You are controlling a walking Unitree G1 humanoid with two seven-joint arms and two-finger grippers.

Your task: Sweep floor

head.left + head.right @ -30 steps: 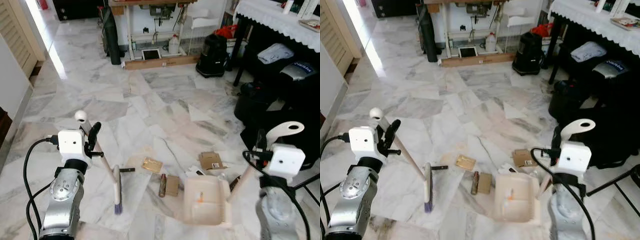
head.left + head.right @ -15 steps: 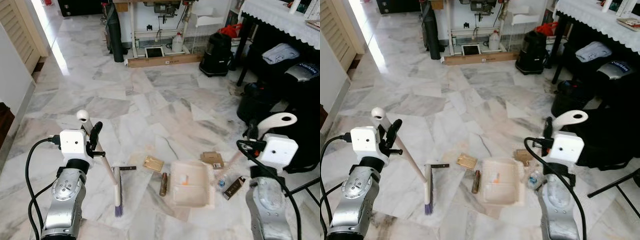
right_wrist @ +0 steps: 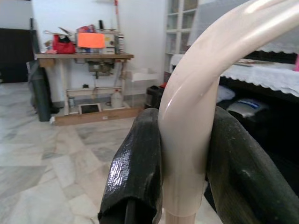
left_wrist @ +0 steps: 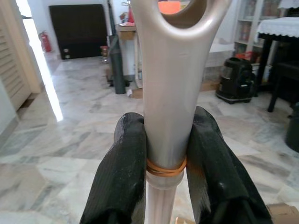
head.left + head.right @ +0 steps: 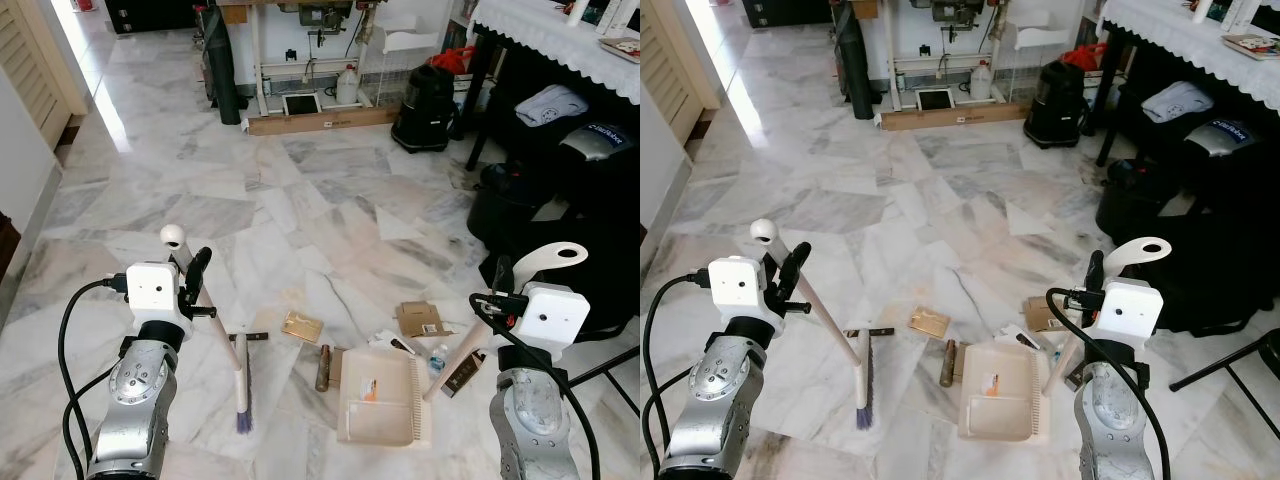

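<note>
My left gripper [image 5: 193,283] is shut on the cream handle of a small broom [image 5: 228,357]; its purple bristles [image 5: 243,420] rest on the marble floor at lower left. My right gripper [image 5: 503,290] is shut on the cream handle of a dustpan [image 5: 379,398], which lies flat on the floor between the two arms. Litter sits just beyond the pan: a gold wrapper [image 5: 301,327], a brown tube [image 5: 323,368], a cardboard piece [image 5: 421,319], a small bottle [image 5: 436,357] and a dark packet [image 5: 461,372]. The wrist views show the fingers [image 4: 127,177] and fingers [image 3: 138,163] clamped on each handle.
A black bag and chair [image 5: 555,215] crowd the right side beside a lace-covered table [image 5: 560,40]. A sewing table [image 5: 300,60], a black vacuum [image 5: 428,100] and a wooden plank [image 5: 320,122] stand at the back. A louvred door [image 5: 35,60] is at far left.
The dustpan has slid back toward me and turned, uncovering the litter beyond it. The broom head shifted slightly right. The camera has tilted a little.
</note>
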